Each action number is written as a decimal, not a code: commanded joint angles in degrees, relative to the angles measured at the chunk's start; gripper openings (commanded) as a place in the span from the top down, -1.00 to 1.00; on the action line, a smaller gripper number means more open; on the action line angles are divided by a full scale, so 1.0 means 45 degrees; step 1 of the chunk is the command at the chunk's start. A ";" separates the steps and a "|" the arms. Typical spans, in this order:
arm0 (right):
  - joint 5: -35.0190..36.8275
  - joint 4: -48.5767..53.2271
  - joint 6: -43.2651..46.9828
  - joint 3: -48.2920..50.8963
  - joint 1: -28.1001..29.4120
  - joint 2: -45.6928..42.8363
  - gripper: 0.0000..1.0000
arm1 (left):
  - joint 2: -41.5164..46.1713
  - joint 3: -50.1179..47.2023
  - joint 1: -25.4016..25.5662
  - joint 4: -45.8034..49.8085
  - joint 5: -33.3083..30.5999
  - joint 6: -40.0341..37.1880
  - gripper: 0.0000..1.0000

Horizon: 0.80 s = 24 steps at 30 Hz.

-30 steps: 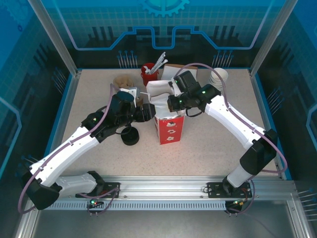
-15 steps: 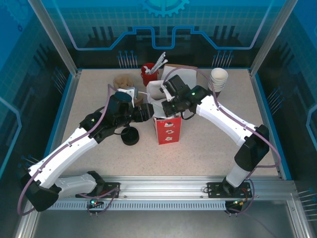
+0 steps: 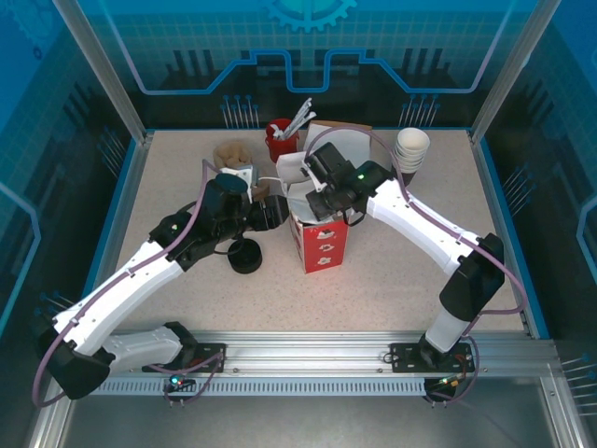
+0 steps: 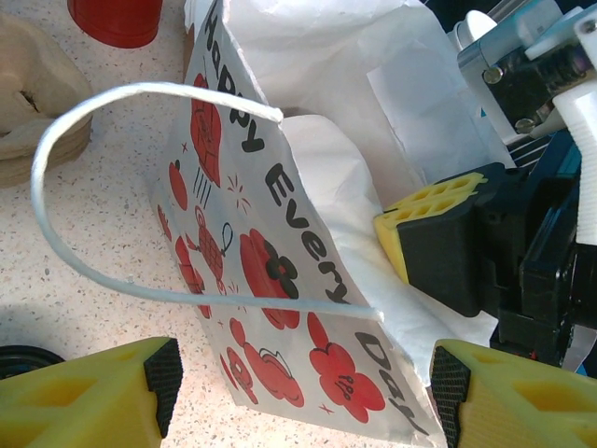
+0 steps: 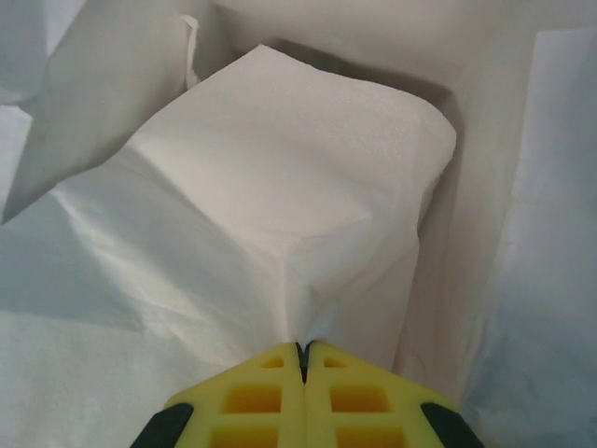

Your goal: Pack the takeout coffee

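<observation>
Red-and-white bag [image 3: 320, 245], upright. Right gripper [image 5: 300, 348] pressed together, apparently within the bag mouth, over white paper [image 5: 280, 187]. Left gripper [image 4: 303, 378] held apart beside the bag. Coffee's whereabouts cannot be told.

The arms are built of white shells joined by black joints, as seen on the left arm [image 3: 121, 294] and the right arm [image 3: 424, 224]. A thin purple cable [image 3: 511, 271] is looped along each, and a small green light [image 3: 359, 175] is lit near each wrist. The left claw [image 4: 306, 378] is fitted with yellow fingers [image 4: 84, 397] moulded in a honeycomb pattern and backed in black. The same yellow pads are carried by the right claw [image 5: 301, 359]. Silver screws [image 4: 522, 123] are set in the pale metal bracket [image 4: 522, 47] at the right wrist.
</observation>
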<state>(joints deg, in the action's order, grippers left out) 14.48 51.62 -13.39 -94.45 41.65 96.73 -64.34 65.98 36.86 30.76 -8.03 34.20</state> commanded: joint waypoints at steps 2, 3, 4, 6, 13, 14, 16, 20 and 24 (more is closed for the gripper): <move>-0.0403 0.0136 0.0104 -0.0916 0.0338 -0.0130 0.57 | 0.0312 -0.0150 -0.0140 0.0019 0.0172 -0.0021 -0.46; -0.0365 0.0269 0.0104 -0.1121 0.0381 -0.0129 0.50 | 0.0351 -0.0135 -0.0145 0.0019 0.0183 -0.0021 -0.47; -0.0326 0.0404 0.0104 -0.1376 0.0428 -0.0129 0.48 | 0.0348 -0.0113 -0.0162 0.0036 0.0185 -0.0039 -0.47; -0.0166 0.0700 0.0133 -0.1853 0.0490 -0.0115 0.44 | 0.0356 -0.0087 -0.0179 0.0078 0.0194 -0.0040 -0.47; -0.0391 0.1263 -0.0005 -0.3067 0.0602 -0.0157 0.36 | 0.0489 0.0015 -0.0275 0.0173 0.0210 -0.0084 -0.48; -0.0647 0.1293 -0.0103 -0.3077 0.0599 -0.0176 0.36 | 0.0507 0.0026 -0.0283 0.0199 0.0197 -0.0084 -0.49; -0.1230 0.1238 -0.0234 -0.3001 0.0582 -0.0254 0.37 | 0.0583 0.0030 -0.0283 0.0247 0.0191 -0.0116 -0.49; -0.2515 0.0995 -0.0532 -0.2480 0.0569 -0.0512 0.44 | 0.0698 0.0029 -0.0310 0.0287 0.0170 -0.0206 -0.49; -0.3677 0.0415 -0.0943 -0.1444 0.0509 -0.0853 0.53 | 0.0804 -0.0034 -0.0303 0.0368 0.0127 -0.0270 -0.49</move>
<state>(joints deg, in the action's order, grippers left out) 3.62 54.52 -15.59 -103.42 43.51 94.87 -62.13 65.93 35.92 31.31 -8.03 34.11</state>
